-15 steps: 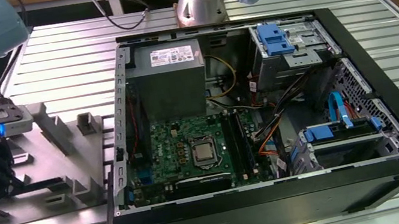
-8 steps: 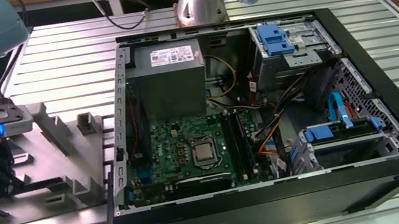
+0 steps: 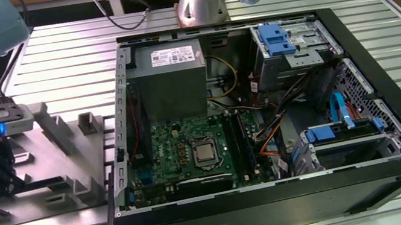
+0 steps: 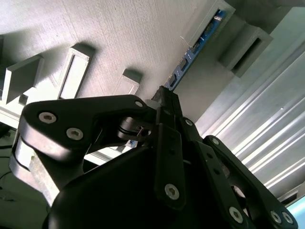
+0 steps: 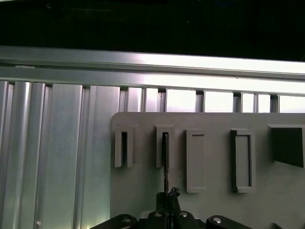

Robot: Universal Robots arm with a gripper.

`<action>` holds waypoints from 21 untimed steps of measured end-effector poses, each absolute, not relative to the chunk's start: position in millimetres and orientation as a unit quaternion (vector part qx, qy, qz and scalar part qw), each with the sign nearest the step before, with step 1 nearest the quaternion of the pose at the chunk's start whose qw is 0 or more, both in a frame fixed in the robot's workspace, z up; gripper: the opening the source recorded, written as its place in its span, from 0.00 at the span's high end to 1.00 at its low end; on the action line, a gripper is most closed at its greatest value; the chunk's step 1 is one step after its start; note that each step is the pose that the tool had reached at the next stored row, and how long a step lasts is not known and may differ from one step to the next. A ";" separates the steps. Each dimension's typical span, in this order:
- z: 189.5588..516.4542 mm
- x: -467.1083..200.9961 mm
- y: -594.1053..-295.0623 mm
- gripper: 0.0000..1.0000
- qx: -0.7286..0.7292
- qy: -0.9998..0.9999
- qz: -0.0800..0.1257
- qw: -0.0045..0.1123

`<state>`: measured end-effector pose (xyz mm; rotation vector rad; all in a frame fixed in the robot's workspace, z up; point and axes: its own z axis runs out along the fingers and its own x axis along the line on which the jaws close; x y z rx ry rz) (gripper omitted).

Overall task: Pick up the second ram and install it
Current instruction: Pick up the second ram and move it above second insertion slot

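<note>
- Ribbed metal table (image 3: 51, 52). A grey tray (image 3: 70, 165) sits at the exterior view's left, and an open case (image 3: 397, 116) stands just beside it to the right.
- The gripper (image 4: 163, 99) is down over the tray, and its fingers (image 4: 169, 143) are drawn almost together. They appear to pinch the near end of the ram (image 4: 193, 50).
- In the first wrist view the gripper (image 5: 167, 194) meets the ram (image 5: 165, 164) right on its thin edge.
- The ram stands on edge in a tray slot (image 5: 158, 152), with its far end tucked into a raised block. Blue shows along it in the second wrist view. It looks seated, not yet lifted out.
- Handling, as a judgement:
  - It is a light, stiff, thin card that is likely to be brittle at the corners and delicate on the faces.
  - The flat faces are the place to clamp.
  - A hold at one end, as here, leaves a long free length that could swing or twist.
- Edges: the slot walls hug both faces and neighbouring slots lie just beside. The only open room is straight out of the slot, with none sideways.
- Further out, the case wall rises between the tray and the board (image 3: 189, 145). Cables (image 3: 266, 138) crowd near the board, so space inside looks tight.
</note>
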<state>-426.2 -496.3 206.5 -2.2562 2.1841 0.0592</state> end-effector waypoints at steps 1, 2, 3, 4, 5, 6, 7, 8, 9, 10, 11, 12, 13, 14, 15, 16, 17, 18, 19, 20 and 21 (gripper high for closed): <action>206.4 -426.2 -495.0 0.88 -0.718 0.695 0.019 0.001; 206.3 -426.2 -493.8 0.88 -0.718 0.695 0.019 0.001; 206.2 -426.2 -493.6 0.88 -0.718 0.695 0.019 0.001; 206.2 -426.2 -493.6 0.88 -0.718 0.695 0.019 0.001; 206.2 -426.2 -493.6 0.88 -0.718 0.695 0.019 0.001; 206.3 -426.2 -493.5 0.88 -0.718 0.695 0.019 0.001; 207.1 -426.2 -493.5 0.88 -0.718 0.695 0.019 0.000; 208.8 -426.2 -493.5 0.88 -0.718 0.695 0.019 0.000; 210.7 -426.2 -493.4 0.88 -0.718 0.695 0.019 0.001; 212.0 -426.2 -493.4 0.88 -0.718 0.695 0.019 0.001; 212.3 -426.2 -493.4 0.88 -0.718 0.695 0.019 0.001; 212.2 -426.2 -493.4 0.88 -0.718 0.695 0.019 0.001; 212.2 -426.2 -493.4 0.88 -0.718 0.695 0.019 0.001; 212.3 -426.2 -493.4 0.88 -0.718 0.695 0.019 0.001; 212.3 -426.2 -493.4 0.88 -0.718 0.695 0.019 0.001; 212.3 -426.2 -493.4 0.88 -0.718 0.695 0.019 0.001; 212.5 -426.2 -493.5 0.88 -0.718 0.695 0.019 0.001; 212.5 -426.2 -493.4 0.88 -0.718 0.695 0.019 0.001; 212.5 -426.2 -493.4 0.88 -0.718 0.695 0.019 0.001; 212.5 -426.2 -493.4 0.88 -0.718 0.695 0.019 0.001; 212.5 -426.2 -493.4 0.88 -0.718 0.695 0.019 0.001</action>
